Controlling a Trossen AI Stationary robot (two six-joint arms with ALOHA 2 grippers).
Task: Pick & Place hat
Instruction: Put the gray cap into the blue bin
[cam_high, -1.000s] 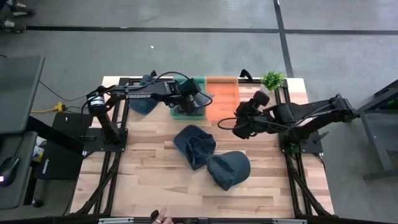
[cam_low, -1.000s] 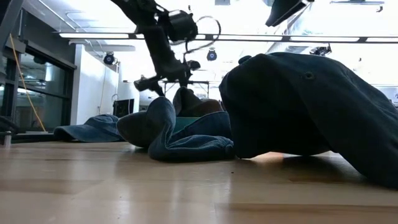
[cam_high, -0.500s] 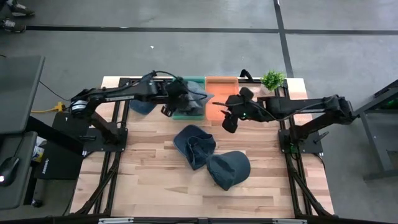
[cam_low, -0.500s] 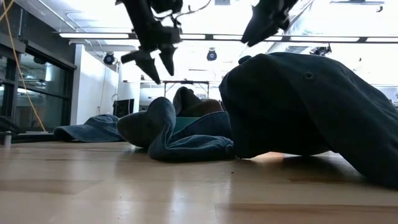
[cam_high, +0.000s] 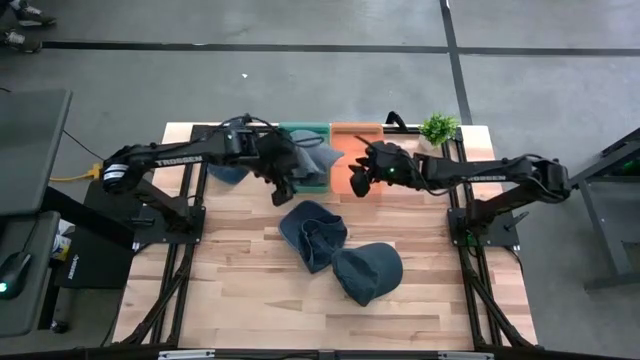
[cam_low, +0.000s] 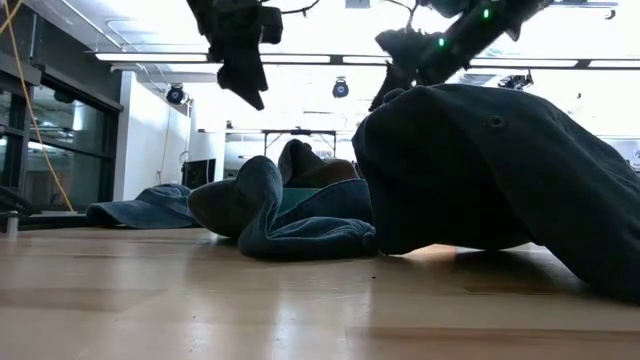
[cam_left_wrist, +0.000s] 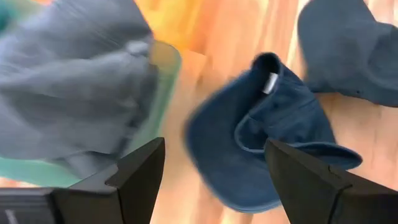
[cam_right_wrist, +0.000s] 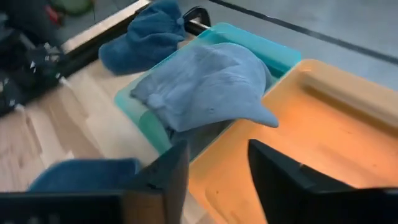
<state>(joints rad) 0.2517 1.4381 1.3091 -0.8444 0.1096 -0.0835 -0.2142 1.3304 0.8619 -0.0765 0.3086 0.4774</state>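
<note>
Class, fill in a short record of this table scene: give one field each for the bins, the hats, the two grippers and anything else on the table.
bins: green bin and orange bin side by side at the table's far edge
hat in bin: light blue hat lying in the green bin
hats on table: two dark hats mid-table, a third beside the green bin
left gripper: open, empty, above the table near the green bin
right gripper: empty, over the orange bin
other: small plant at the far right corner

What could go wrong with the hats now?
1. The light hat lies in the green bin with its brim over the edge toward the orange bin; the right end effector nearby might knock it out.
2. Two dark hats touch, so the open left end effector may drag both.
</note>
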